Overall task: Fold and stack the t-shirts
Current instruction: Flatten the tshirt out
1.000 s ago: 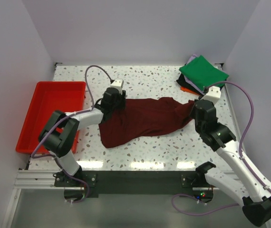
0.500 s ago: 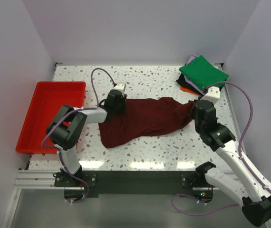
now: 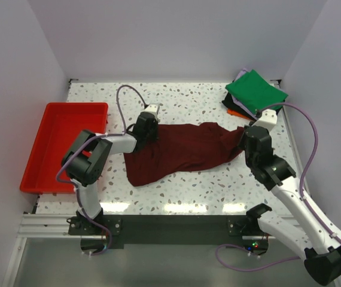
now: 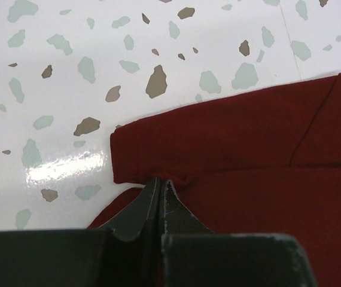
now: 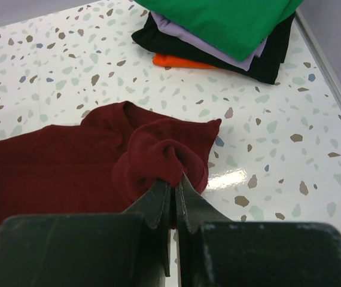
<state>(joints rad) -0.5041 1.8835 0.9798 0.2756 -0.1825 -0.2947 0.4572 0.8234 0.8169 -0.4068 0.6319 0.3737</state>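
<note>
Since a second ago your left gripper (image 4: 160,190) has come down onto the far-left edge of the shirt (image 3: 182,150) and pinched shut. Its tips now meet on a small pucker of maroon cloth just under the folded hem. Your right gripper (image 5: 173,185) hasn't changed, with its tips closed on a bunched lump at the shirt's right end.

Between the two, the shirt lies stretched across the middle of the table (image 3: 188,101), rumpled, with its lower-left corner spreading toward you. Past the left hem you have bare speckled tabletop on the far side, and the tray (image 3: 63,143) sits well apart on the left. Room is tighter on the right. The stack (image 3: 255,92), green on top over lavender, black and orange, sits in the far-right corner, near your right gripper but apart from the shirt. Plain pale walls (image 3: 176,36) close the left, far and right sides.
</note>
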